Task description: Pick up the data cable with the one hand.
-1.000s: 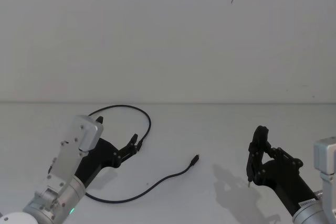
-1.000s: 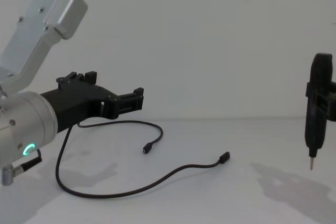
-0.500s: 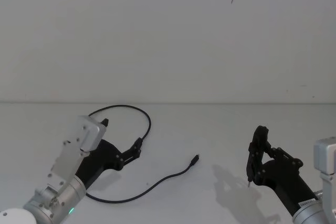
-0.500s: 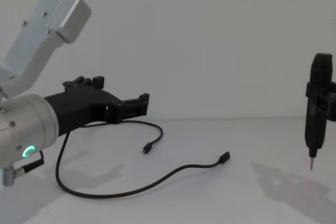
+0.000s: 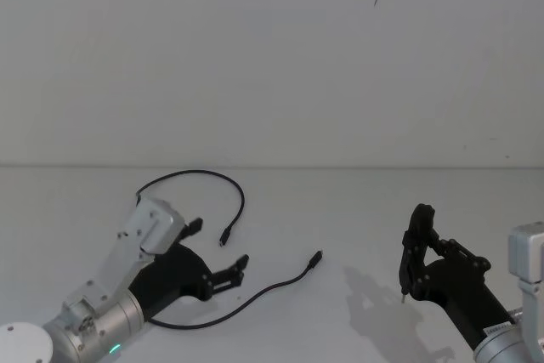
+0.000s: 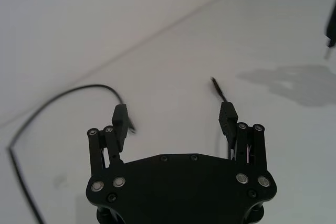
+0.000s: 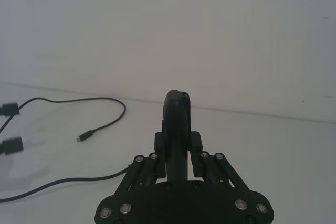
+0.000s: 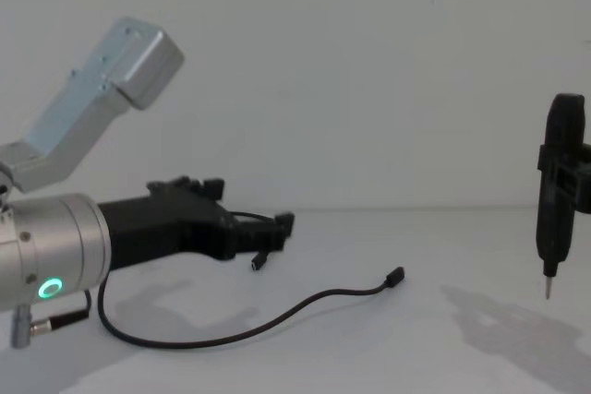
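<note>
My left gripper has swung down and to the right, jaws wide open, just over the cable lying loose on the worktop; closing looks next; my right gripper sits parked well right of the cable.

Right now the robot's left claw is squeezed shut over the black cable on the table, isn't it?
Not quite. The left gripper is wide open, not shut: the left wrist view shows its two fingers spread apart, holding nothing. It does hover over the data cable on the table. The right gripper hangs off to the right.
</note>
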Robot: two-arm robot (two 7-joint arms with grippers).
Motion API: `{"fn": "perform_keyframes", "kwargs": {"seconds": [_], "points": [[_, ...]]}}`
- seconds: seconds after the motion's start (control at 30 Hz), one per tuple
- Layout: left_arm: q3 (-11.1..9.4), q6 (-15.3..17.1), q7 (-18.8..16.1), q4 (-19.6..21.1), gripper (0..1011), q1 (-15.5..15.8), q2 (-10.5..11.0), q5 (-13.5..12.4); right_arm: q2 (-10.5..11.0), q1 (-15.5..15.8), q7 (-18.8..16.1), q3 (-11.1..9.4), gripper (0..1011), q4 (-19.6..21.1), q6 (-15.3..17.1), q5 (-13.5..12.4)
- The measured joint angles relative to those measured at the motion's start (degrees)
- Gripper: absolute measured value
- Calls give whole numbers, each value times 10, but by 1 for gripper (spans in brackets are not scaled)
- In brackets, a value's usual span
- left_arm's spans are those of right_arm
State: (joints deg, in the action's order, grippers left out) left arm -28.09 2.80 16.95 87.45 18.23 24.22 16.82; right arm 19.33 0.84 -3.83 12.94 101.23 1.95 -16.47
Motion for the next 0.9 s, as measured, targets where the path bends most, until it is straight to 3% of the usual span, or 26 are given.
{"fn": "perform_keyframes", "kwargs": {"seconds": [0.4, 0.63, 0.9], "points": [[-30, 28, 106, -55, 1001, 37, -2, 31, 0, 0, 0, 0, 269, 0, 0, 0], [-46, 34, 135, -79, 1000, 53, -8, 35, 0, 0, 0, 0, 269, 0, 0, 0], [-55, 29, 137, -95, 1001, 64, -16, 23, 0, 0, 0, 0, 269, 0, 0, 0]]}}
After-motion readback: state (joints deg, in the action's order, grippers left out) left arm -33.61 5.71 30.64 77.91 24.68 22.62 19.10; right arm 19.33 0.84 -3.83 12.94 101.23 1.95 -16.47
